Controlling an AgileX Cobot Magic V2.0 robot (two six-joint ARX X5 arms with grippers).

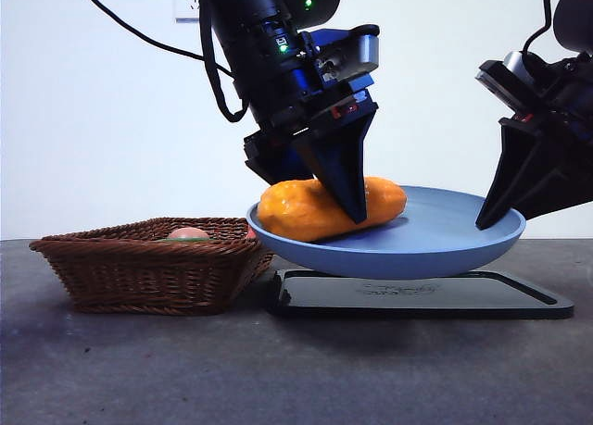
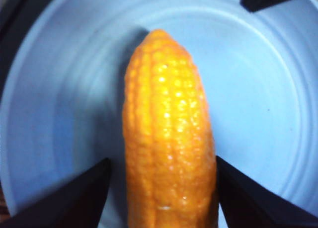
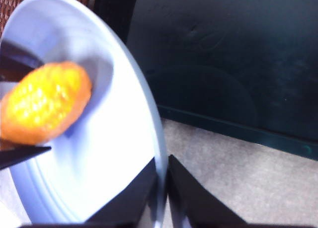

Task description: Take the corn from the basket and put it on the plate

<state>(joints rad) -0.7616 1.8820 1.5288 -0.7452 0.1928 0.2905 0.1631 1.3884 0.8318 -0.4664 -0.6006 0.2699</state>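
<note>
Grey table (image 1: 111,369); corn (image 1: 329,208) on plate (image 1: 435,244).

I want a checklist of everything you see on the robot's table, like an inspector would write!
Surface: dark grey table.
Corn: lying in the plate, between the left gripper's jaws.
Plate: blue, held up above the black tray, tilted.
Basket: brown wicker, beside the plate, no corn in it.
Clutter: a pinkish round item in the basket.
Left gripper: open, a jaw on each side of the corn, gaps showing.
Right gripper: shut on the plate's rim, holding it up.
Cables: black cable running to the left arm.
Surroundings: plain white wall.
</note>
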